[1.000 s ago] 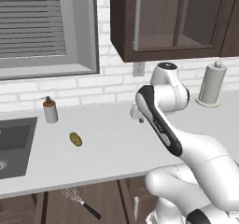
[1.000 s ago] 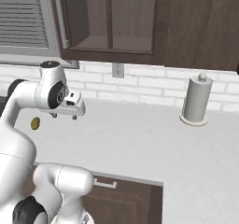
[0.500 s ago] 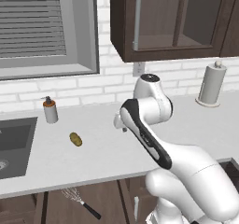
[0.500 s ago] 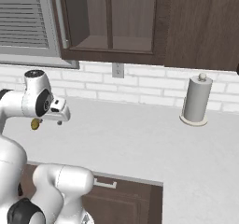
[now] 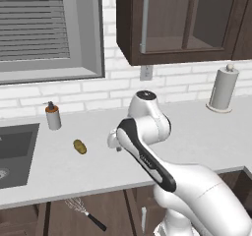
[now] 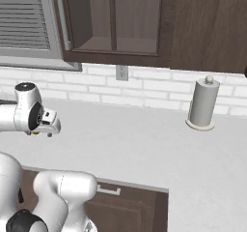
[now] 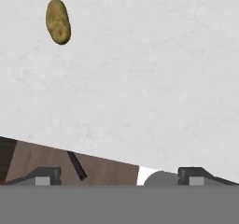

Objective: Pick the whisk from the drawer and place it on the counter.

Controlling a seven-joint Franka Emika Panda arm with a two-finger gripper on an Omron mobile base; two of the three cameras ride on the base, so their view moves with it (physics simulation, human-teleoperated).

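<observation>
Gripper (image 5: 114, 142) is hovering wide open and empty over the counter (image 5: 197, 136), reaching for the whisk (image 5: 84, 211) lying in the open drawer (image 5: 115, 213) below, needing descent past the edge.

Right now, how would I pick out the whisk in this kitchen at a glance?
Find the sink at the left end of the counter, then look below the counter's front edge into the open drawer. The whisk lies there: a silver wire head on a thin black handle, unlike the yellow-brown lump up on the counter.
</observation>
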